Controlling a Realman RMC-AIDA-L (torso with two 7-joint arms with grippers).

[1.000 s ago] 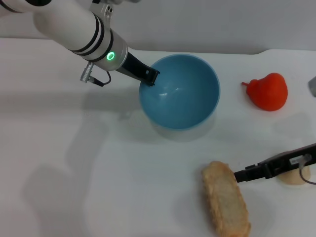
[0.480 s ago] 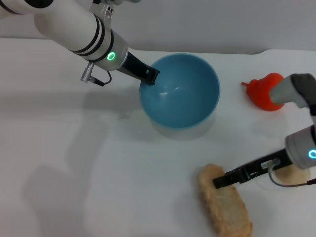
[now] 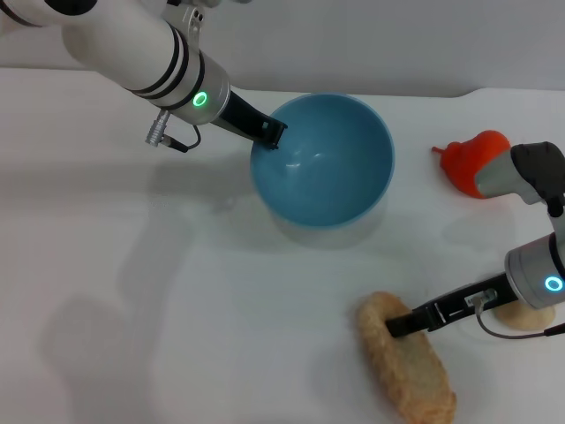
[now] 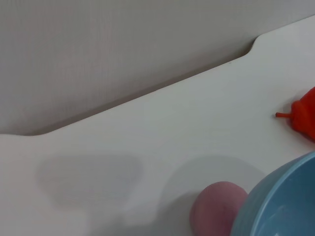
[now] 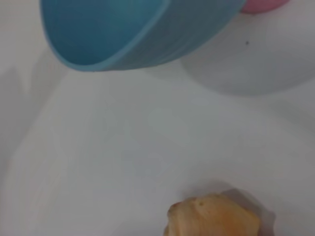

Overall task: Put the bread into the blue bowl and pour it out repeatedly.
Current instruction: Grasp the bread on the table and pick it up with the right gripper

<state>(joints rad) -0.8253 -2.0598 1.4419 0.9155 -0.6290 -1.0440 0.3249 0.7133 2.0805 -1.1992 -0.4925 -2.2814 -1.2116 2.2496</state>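
Observation:
The blue bowl (image 3: 322, 163) is held tilted and a little above the table, its opening facing me. My left gripper (image 3: 270, 133) is shut on its left rim. The bowl is empty; it also shows in the left wrist view (image 4: 283, 201) and the right wrist view (image 5: 123, 29). The bread (image 3: 406, 362) lies on the table in front of the bowl, to the right, plain tan side up. My right gripper (image 3: 397, 325) comes in from the right and sits on the bread's far end. The bread's end shows in the right wrist view (image 5: 214, 219).
A red pear-shaped toy (image 3: 468, 159) lies to the right of the bowl. A small round tan lump (image 3: 525, 316) lies under my right arm. A pink round object (image 4: 216, 209) sits behind the bowl. The table's back edge meets a grey wall.
My right arm has come in from the right, and its gripper went from beside the bread onto its far end. The bread shifted slightly. The bowl and left arm stayed put.

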